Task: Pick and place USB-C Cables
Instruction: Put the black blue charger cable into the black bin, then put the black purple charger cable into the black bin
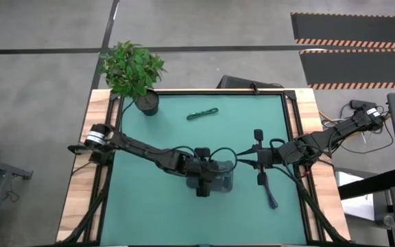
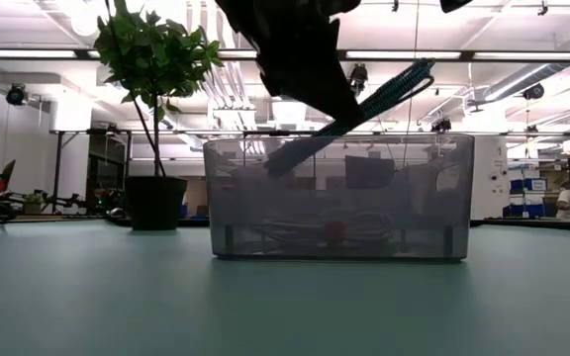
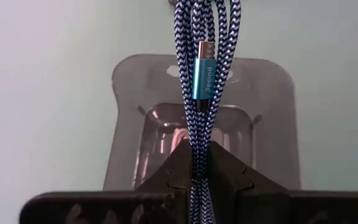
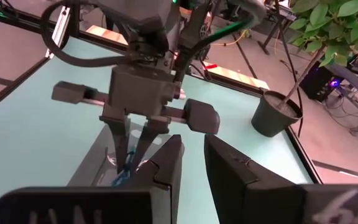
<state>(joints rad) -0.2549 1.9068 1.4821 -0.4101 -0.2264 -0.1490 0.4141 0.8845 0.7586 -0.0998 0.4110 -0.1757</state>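
My left gripper (image 1: 202, 171) hangs over the grey tray (image 1: 219, 184), shut on the light blue braided cable bundle (image 3: 199, 37) with its teal plug (image 3: 201, 78). In the low view the bundle (image 2: 394, 84) slants above the tray (image 2: 265, 198). The white and red cable (image 2: 334, 232) lies on the tray's floor. On the mat, the green cable (image 1: 202, 113) lies near the far edge. The dark navy cable (image 1: 271, 197) lies near my right gripper (image 1: 256, 159), which is open (image 4: 191, 149), right of the tray, and touches nothing. My left gripper (image 3: 196, 158) pinches the light blue bundle between its two fingers, several strands together (image 3: 197, 143), at a stretch just short of the teal plug. The fingers (image 2: 325, 89) come from above. The bundle is tilted: one end rises above the rim, the lower end (image 2: 280, 163) shows behind the tray's wall.
A potted plant (image 1: 132, 68) stands at the table's far left corner. Black arm wires (image 1: 242, 156) loop between the two grippers. Open green mat (image 1: 149, 213) lies near and left of the tray. In the right wrist view the left gripper (image 4: 142, 93) is close ahead.
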